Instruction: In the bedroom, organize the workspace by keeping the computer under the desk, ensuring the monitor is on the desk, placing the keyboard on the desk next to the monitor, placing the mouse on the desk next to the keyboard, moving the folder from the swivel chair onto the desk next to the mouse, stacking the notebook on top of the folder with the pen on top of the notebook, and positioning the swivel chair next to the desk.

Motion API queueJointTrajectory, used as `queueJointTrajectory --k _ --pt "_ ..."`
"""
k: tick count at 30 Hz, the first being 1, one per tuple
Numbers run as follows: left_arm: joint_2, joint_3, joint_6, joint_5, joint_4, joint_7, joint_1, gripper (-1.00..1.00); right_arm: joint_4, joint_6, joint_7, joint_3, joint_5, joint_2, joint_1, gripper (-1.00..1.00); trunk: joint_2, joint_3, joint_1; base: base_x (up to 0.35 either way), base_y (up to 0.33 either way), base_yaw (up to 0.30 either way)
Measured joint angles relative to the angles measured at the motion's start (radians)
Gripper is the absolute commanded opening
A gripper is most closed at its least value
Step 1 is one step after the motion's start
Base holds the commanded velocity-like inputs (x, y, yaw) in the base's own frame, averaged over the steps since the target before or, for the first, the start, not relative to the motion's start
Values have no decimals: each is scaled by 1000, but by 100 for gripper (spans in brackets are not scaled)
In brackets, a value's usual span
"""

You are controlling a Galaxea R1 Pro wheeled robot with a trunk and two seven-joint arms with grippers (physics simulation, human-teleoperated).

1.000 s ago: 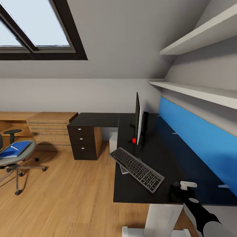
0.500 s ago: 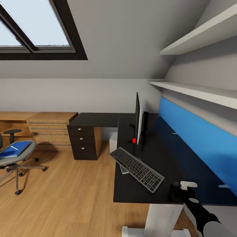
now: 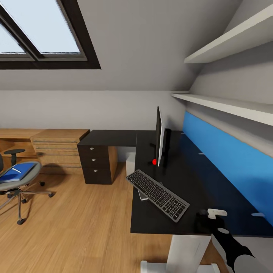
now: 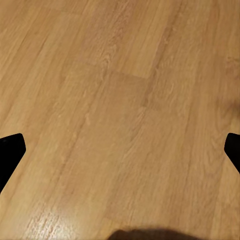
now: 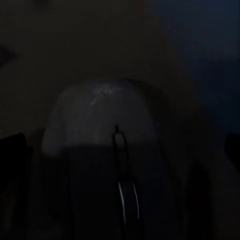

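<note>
The black desk [image 3: 197, 178] carries the monitor [image 3: 159, 136], seen edge-on, and the keyboard [image 3: 157, 190], which lies at an angle with one corner past the desk's edge. My right gripper [image 3: 208, 216] hovers low over the desk's near end, open, with the black mouse [image 5: 100, 150] between its spread fingers and close beneath it. The light-grey computer [image 3: 130, 163] stands under the desk. The swivel chair [image 3: 15, 182] is far to the left with the blue folder [image 3: 17, 171] and the pen [image 3: 16, 170] on its seat. My left gripper [image 4: 120, 150] is open over bare floor.
A black drawer unit [image 3: 94, 163] closes the desk's far end, and a light-wood chest [image 3: 57, 146] stands beyond it. A blue back panel [image 3: 227, 167] and two wall shelves [image 3: 227, 106] run along the right. Wooden floor [image 3: 83, 223] lies between chair and desk.
</note>
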Motion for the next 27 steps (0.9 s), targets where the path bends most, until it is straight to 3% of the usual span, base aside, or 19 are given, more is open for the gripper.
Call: queueJointTrajectory --k 14,19,27 --pt "0 -1 0 0 0 0 0 100 0 1 0 0 0 0 0 100 0 0 0 0 0 0" --pt "0 -1 0 0 0 0 0 100 -28 19 -1 1 1 0 0 100 -35 -16 19 0 0 0" --pt "0 0 -1 -1 0 2 0 100 -37 37 -1 0 2 0 0 100 -35 -16 19 0 0 0"
